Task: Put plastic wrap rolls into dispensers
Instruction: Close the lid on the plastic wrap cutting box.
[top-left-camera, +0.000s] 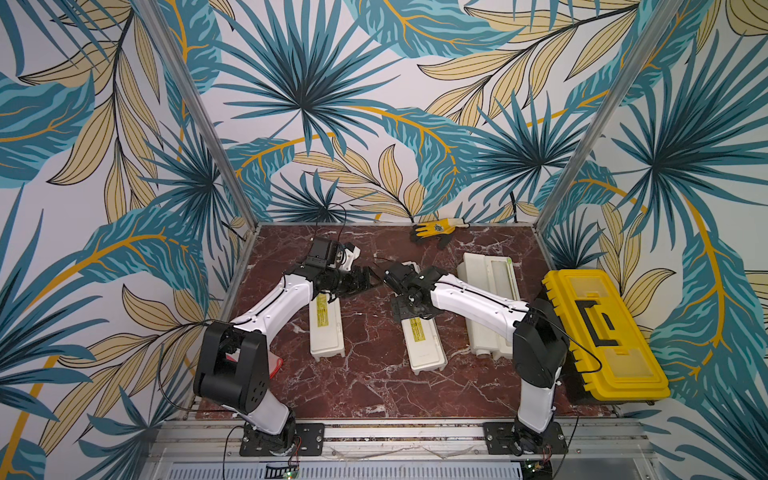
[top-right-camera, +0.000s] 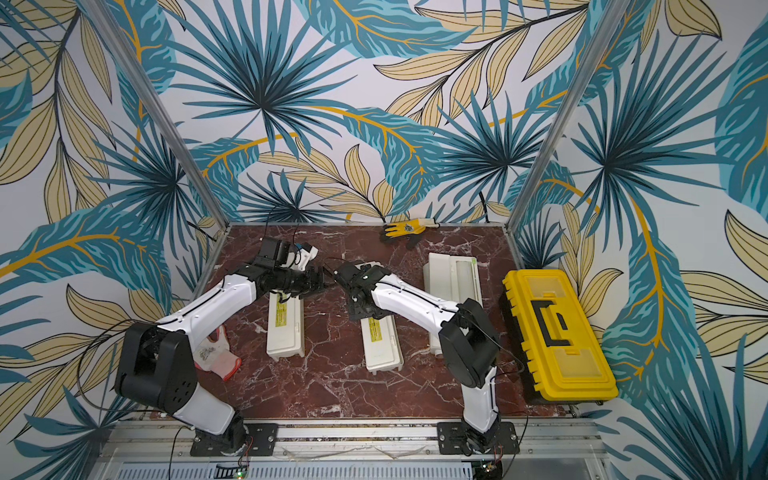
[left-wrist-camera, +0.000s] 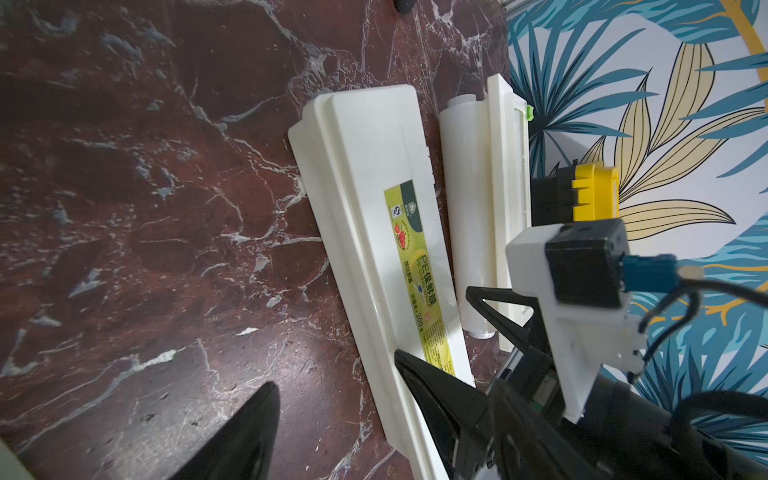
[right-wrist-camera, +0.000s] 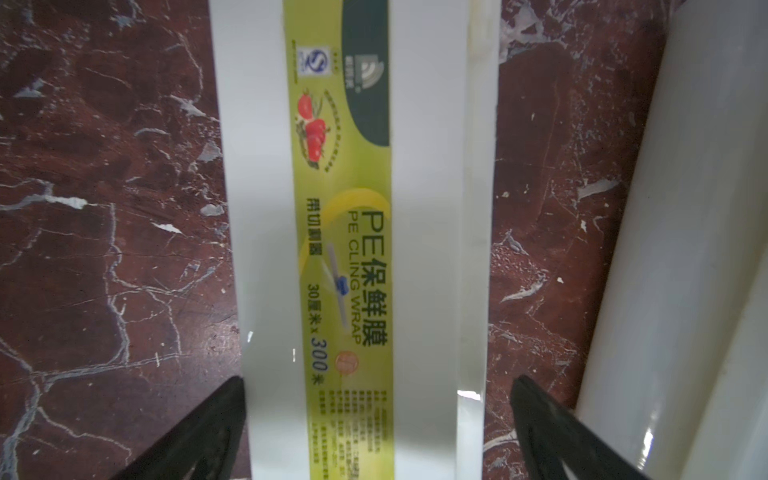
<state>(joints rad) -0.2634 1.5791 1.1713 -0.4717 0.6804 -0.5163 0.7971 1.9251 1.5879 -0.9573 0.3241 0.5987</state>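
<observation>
Near left: a white and orange glove (top-right-camera: 216, 357) lies by the left arm's base, well apart from the work
Left dispenser (top-left-camera: 327, 328): left of centre, lid shut, contents hidden
Middle dispenser (top-left-camera: 424, 345): centre, lid shut, label facing up
Right gripper (right-wrist-camera: 378, 378): jaws wide, straddling the Middle dispenser and gripping nothing; closing here could squeeze or drag the shut box rather than open it
Left gripper (left-wrist-camera: 332, 370): jaws apart and empty, beside the Middle dispenser's far end and close to the Right gripper; the two could knock together
Plastic wrap roll (left-wrist-camera: 465, 216): right of the Middle dispenser, against the open dispenser (top-left-camera: 473, 270); I cannot tell whether it sits in the tray; it looks smooth and round, so it may slip or roll when gripped
Right edge: a yellow toolbox (top-left-camera: 602, 332)
Far: a yellow glove (top-left-camera: 436, 228) by the back wall
</observation>
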